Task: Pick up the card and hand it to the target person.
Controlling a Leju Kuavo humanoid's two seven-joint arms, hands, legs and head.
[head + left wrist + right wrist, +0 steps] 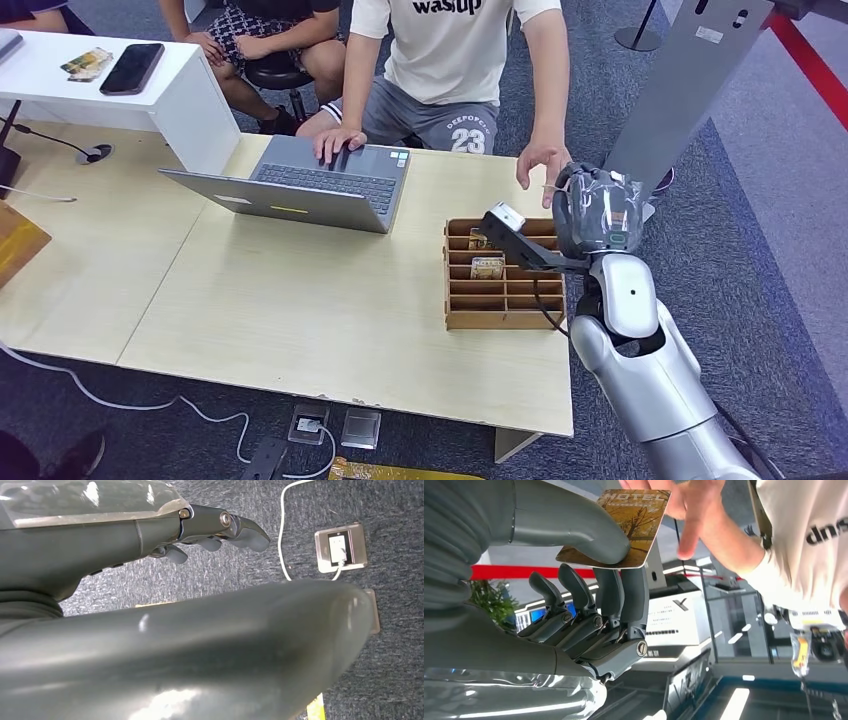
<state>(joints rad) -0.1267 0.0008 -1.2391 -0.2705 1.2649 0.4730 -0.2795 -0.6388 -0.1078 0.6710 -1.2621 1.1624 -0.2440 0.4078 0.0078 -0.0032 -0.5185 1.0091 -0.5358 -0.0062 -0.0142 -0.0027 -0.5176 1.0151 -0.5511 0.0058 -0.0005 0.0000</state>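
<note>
One card (626, 527) sat pinched in the right hand (589, 605) — the thick grey thumb lay across its printed face while the dark fingers (634, 595) pressed up against its underside. The card was brown and gold, with a picture of autumn trees and the word HOTEL along its far edge. That far edge reached out beyond the thumb tip, and a person's hand (684, 505) was at it, fingers spread, touching or nearly touching the card; which of the two could not be told.

From the head view the right hand (597, 212) was raised beyond the far right corner of the table (300, 300), palm turned away, so the card itself was hidden behind it. The person's hand (543, 165) hung open just beside it, coming from someone in a white shirt and grey shorts seated across the table. That person's other hand rested on a grey laptop (310, 185).

Below the raised hand a wooden tray (500, 275) with many slots stood on the table, holding a couple more cards (487, 266).

The left hand (210, 532) hung over dark carpet near a floor socket (341, 547) and a white cable (285, 535) — fingers loosely curled, holding nothing that could be seen.
</note>
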